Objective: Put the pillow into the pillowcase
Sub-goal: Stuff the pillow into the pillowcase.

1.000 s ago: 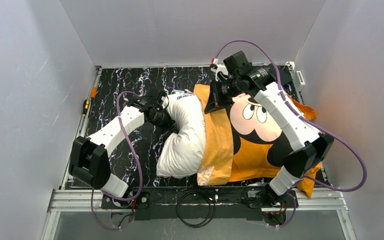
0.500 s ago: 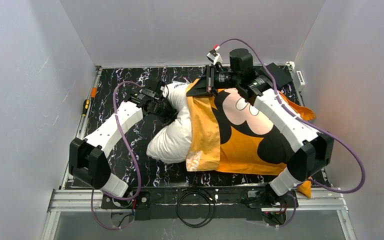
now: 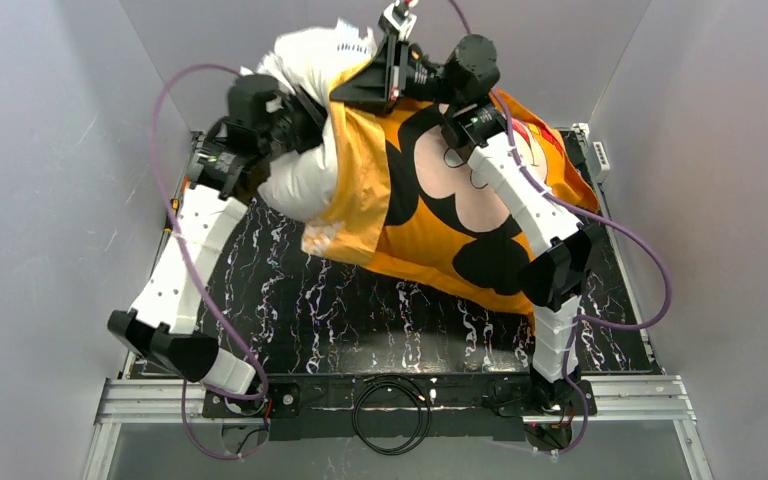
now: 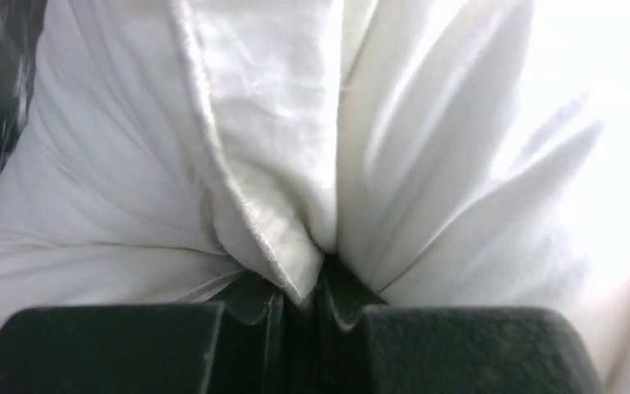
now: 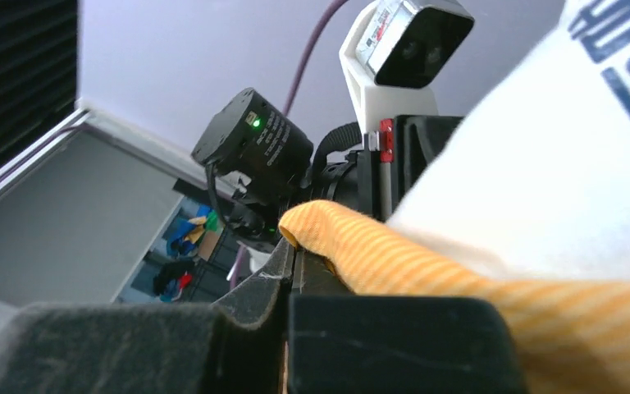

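Observation:
Both arms hold the bundle high at the back of the cell. The off-white pillow (image 3: 298, 178) sticks out of the open left end of the orange pillowcase (image 3: 422, 232), whose Mickey face points up. My left gripper (image 3: 295, 122) is shut on a fold of the pillow (image 4: 459, 164), with a seamed flap pinched in my left gripper (image 4: 305, 283). My right gripper (image 3: 382, 78) is shut on the case's upper open edge. In the right wrist view the striped orange hem (image 5: 394, 258) runs into my right gripper (image 5: 292, 256), with the pillow (image 5: 558, 180) bulging just above it.
The black marbled mat (image 3: 360, 315) lies under the lifted bundle. A screwdriver (image 3: 172, 212) rests at its left edge and a white power strip (image 3: 600, 155) at the back right. Grey walls close in on three sides. A cable loop (image 3: 390, 402) lies at the front rail.
Both arms have risen and swung toward the back wall, lifting the pillow and pillowcase off the mat. Each gripper has kept its hold.

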You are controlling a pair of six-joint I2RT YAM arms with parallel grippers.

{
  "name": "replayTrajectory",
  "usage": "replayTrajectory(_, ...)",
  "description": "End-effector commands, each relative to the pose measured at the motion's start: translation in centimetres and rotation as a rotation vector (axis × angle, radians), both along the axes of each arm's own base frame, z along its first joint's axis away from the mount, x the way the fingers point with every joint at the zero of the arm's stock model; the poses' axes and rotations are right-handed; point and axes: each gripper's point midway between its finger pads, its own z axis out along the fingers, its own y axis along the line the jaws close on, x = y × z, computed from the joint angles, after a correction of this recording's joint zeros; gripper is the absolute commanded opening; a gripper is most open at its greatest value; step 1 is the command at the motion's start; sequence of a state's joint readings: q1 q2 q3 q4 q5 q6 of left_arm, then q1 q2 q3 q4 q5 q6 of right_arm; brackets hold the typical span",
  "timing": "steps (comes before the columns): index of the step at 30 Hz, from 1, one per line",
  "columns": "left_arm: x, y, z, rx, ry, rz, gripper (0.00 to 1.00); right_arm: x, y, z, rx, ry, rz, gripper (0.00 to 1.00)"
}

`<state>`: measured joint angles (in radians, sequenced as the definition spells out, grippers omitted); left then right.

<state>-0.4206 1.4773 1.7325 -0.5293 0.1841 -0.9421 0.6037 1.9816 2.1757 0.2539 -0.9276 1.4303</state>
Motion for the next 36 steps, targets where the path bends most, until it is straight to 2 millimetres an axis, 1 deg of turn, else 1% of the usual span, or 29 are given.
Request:
replayTrajectory(1,-11.7,-1.7,20.4,-0.190,-0.591,-0.312,0.00,-7.3,0.1,9.8,0.328,-0.168,0.098,0.01)
replayTrajectory(5,-13.9,-0.5,25.3,-0.212,-0.734,-0.314,0.00,-6.6,0.8,8.9,0.293,-0.128,0.084,0.01)
replayTrajectory(6,-14.3,-0.3,26.2,-0.220,-0.758,-0.318,0.00,-6.4,1.0,8.6,0.279,-0.117,0.077,0.01)
replayTrajectory(9,-14.9,-0.5,28.0,-0.235,-0.813,-0.341,0.00,-5.8,1.6,7.0,0.234,-0.075,0.080,0.01)
replayTrajectory(11,-14.9,-0.6,28.5,-0.232,-0.835,-0.350,0.00,-5.3,2.0,5.7,0.200,-0.035,0.077,0.01)
replayTrajectory(16,-15.0,-0.9,28.4,-0.205,-0.864,-0.366,0.00,-4.5,2.8,1.9,0.089,0.022,0.062,0.01)
replayTrajectory(18,-15.0,-1.2,28.4,-0.192,-0.881,-0.374,0.00,-3.9,3.1,0.1,0.043,0.049,0.032,0.01)
replayTrajectory(20,-14.9,-2.0,27.9,-0.185,-0.875,-0.399,0.00,-3.7,3.1,-1.4,0.008,0.067,0.020,0.01)
replayTrajectory(22,-15.0,-3.5,26.8,-0.188,-0.842,-0.465,0.00,-3.2,2.6,-3.1,-0.034,0.084,-0.005,0.01)
replayTrajectory(23,-14.9,-4.5,25.9,-0.183,-0.815,-0.502,0.00,-3.1,2.0,-3.6,-0.055,0.081,-0.027,0.01)
replayTrajectory(25,-14.5,-6.4,22.8,-0.152,-0.726,-0.569,0.00,-2.5,0.5,-5.7,-0.125,0.092,-0.088,0.01)
replayTrajectory(26,-14.2,-7.2,20.5,-0.118,-0.671,-0.590,0.00,-2.2,-0.5,-6.7,-0.146,0.101,-0.113,0.01)
replayTrajectory(27,-13.6,-7.7,18.0,-0.080,-0.601,-0.593,0.00,-1.9,-1.9,-7.3,-0.153,0.104,-0.140,0.01)
replayTrajectory(28,-13.0,-7.8,15.2,-0.044,-0.521,-0.579,0.00,-1.8,-3.0,-8.4,-0.163,0.116,-0.159,0.01)
replayTrajectory(29,-12.4,-7.9,12.2,-0.017,-0.428,-0.555,0.00,-1.7,-4.3,-10.1,-0.178,0.138,-0.176,0.01)
replayTrajectory(31,-11.2,-6.8,6.8,0.049,-0.266,-0.450,0.00,-2.2,-6.7,-11.3,-0.178,0.138,-0.201,0.01)
replayTrajectory(32,-10.2,-5.8,3.1,0.100,-0.156,-0.362,0.00,-2.7,-7.8,-11.7,-0.177,0.128,-0.203,0.01)
replayTrajectory(33,-10.2,-4.9,0.7,0.139,-0.073,-0.314,0.00,-3.1,-8.8,-11.7,-0.169,0.109,-0.208,0.01)
replayTrajectory(34,-9.8,-3.7,-1.5,0.192,-0.006,-0.248,0.00,-3.8,-9.8,-11.7,-0.159,0.083,-0.199,0.01)
replayTrajectory(36,-9.9,-1.8,-5.7,0.293,0.148,-0.164,0.00,-5.0,-11.3,-11.4,-0.146,0.027,-0.200,0.01)
